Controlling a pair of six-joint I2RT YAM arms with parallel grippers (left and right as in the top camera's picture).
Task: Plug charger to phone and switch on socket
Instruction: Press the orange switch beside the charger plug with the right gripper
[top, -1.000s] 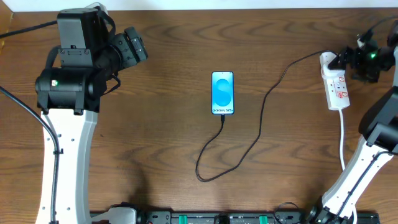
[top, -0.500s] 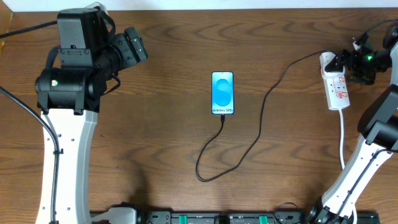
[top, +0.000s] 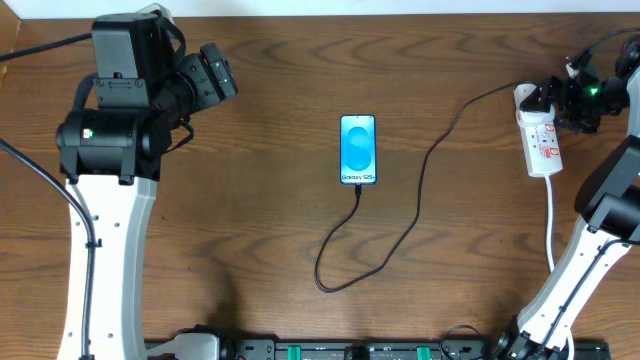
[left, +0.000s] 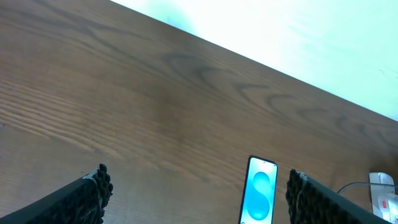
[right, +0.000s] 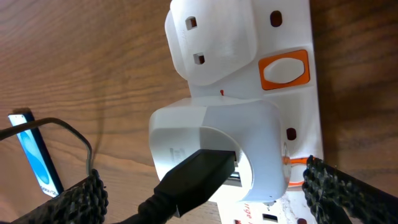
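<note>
R gripper (right: 208, 193) open over socket (right: 292, 31); it should press w/ one fingertip (right: 329, 186) the orange switch (right: 293, 163) at adapter's (right: 205, 143) 3 o'clock. L gripper (left: 205, 199) open.

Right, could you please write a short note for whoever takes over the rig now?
Left gripper: open, empty, above the table, left of the phone.
Right gripper: open, empty, over the socket, fingers either side of the adapter.
Phone lies mid-table; the charger runs from its near end to the adapter in the socket.
Done: charger looks plugged into the phone.
Left: switch the socket on; whether it is on already cannot be told.
</note>
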